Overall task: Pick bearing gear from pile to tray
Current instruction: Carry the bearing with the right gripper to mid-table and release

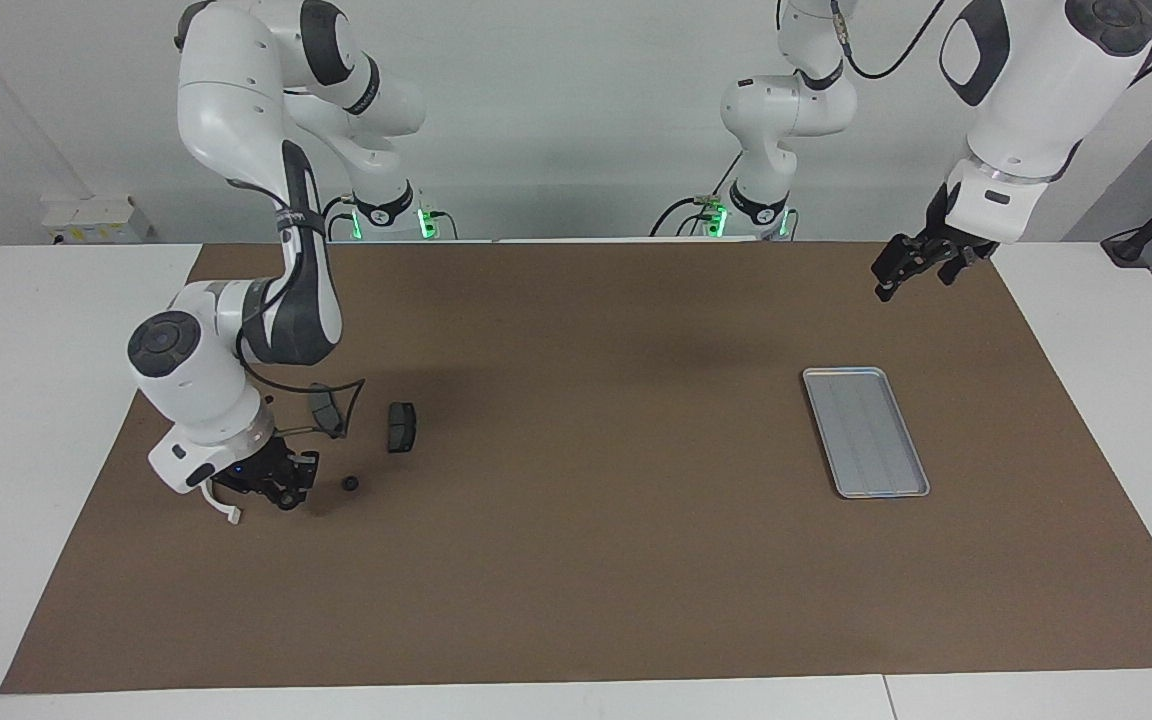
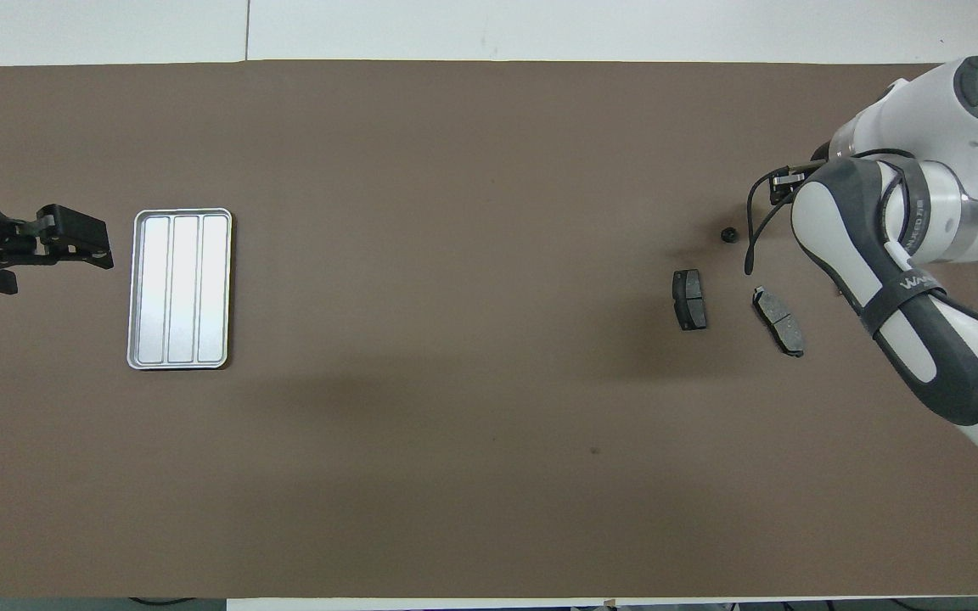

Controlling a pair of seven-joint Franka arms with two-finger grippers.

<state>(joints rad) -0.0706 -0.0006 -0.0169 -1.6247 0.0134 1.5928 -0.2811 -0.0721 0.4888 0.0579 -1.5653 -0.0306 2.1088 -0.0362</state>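
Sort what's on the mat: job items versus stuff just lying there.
Job:
- right gripper, raised over the mat beside the pile
- small black round piece
- tray

Lying about:
- two brake pads
- left gripper, waiting over the mat, open
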